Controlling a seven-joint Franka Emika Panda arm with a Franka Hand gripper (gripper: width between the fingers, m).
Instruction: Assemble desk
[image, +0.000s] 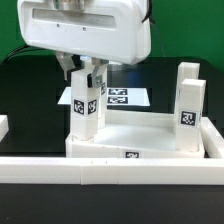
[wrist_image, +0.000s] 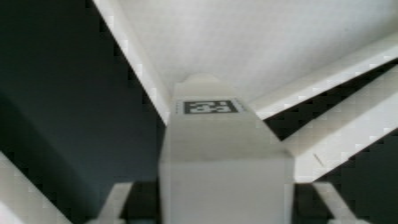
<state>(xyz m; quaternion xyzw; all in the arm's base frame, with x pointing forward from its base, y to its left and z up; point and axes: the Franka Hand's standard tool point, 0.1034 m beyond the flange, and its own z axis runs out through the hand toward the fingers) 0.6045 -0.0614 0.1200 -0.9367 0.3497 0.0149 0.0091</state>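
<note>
From the exterior view I saw the claw (image: 88, 76) hanging under the arm's big white wrist housing, its two fingers closed on the upper part of a white square post leg (image: 86, 108) that stood upright directly beneath it. That leg's foot sat on the near corner of the desk's tabletop slab (image: 140, 142) on the exterior view's left, and a black-and-white tag faced me on its side. The slab spread away from the claw toward the exterior view's right, lying flat on the dark table with a small tag on its front rim. A second post leg (image: 189, 108) stood upright at the slab's opposite end, well apart from the claw. Behind the claw lay the marker board (image: 128, 97), flat on the table. In front of and below the claw, a long white border bar (image: 110, 170) ran across the foreground. Through the wrist view I looked straight down the gripped leg (wrist_image: 222, 150), a tag on its side face, with the finger pads (wrist_image: 135, 205) pressed against either side of it. Past the leg's top the pale slab (wrist_image: 249, 40) filled the picture, its raised rim showing as angled white bands against the dark table.
</note>
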